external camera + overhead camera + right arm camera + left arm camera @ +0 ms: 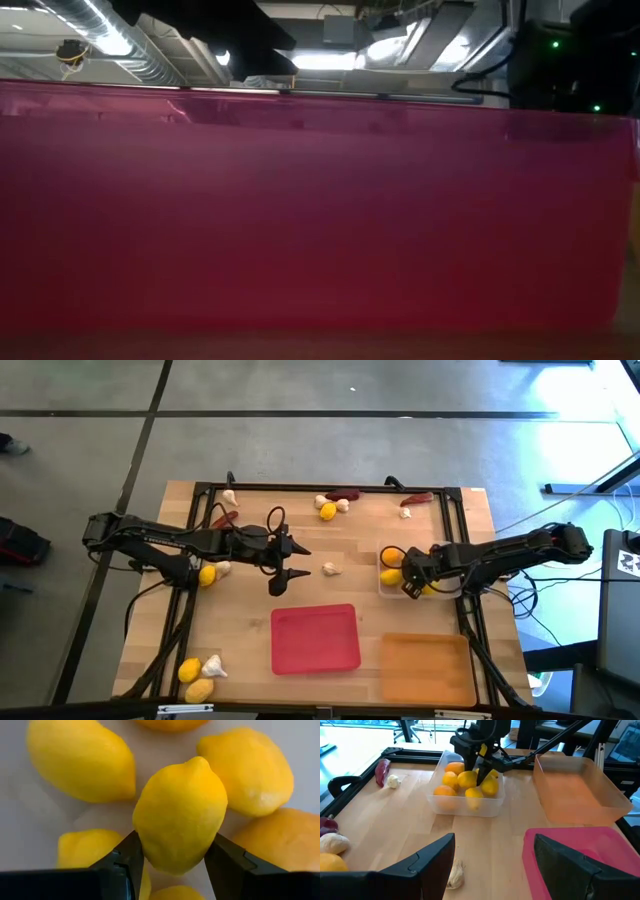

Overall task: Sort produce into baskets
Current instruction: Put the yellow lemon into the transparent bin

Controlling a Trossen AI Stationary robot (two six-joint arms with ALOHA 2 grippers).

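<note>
Currently a lemon (180, 815) is gripped by the right gripper (174, 851) above the clear tray (436, 804); if released early, it could bounce off piled lemons. Left gripper (287, 560): wide open, empty.

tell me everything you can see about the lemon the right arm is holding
The lemon is a bright yellow, dimpled oval with a nub at one end. It sits gripped between the right tool's two dark fingers, directly above the clear tray, over the other lemons piled inside.

Yellow lemons (467, 779), red tray (315, 639), orange tray (425, 667), dark red chili (342, 494), whitish garlic (331, 569)
</note>
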